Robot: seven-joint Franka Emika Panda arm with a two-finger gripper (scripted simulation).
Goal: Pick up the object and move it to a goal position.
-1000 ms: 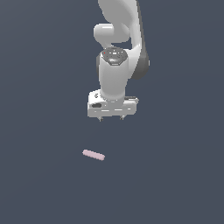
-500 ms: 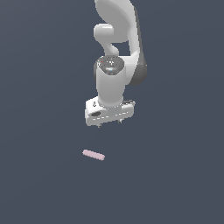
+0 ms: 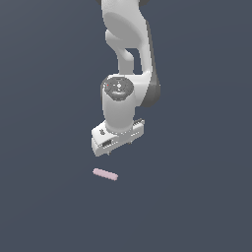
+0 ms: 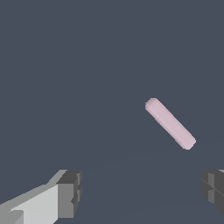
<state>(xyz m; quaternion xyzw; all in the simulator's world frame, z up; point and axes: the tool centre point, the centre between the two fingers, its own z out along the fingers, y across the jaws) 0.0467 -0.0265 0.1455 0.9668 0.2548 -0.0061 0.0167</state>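
The object (image 3: 105, 174) is a small pale pink rod with rounded ends, lying flat on the dark grey floor in the exterior view. The white arm hangs above it, and my gripper (image 3: 121, 147) points down, a short way above the rod and slightly toward the exterior view's right. In the wrist view the object (image 4: 170, 123) lies diagonally on the floor, beyond the gap between my fingers. The two dark fingertips (image 4: 70, 192) stand far apart with nothing between them, so my gripper (image 4: 142, 192) is open.
Only a plain dark grey floor (image 3: 197, 206) surrounds the rod and the arm. No other objects, containers or edges are in view.
The hand has come down toward the rod, shifted a little to the exterior view's left, and turned about its axis. The rod has not moved.
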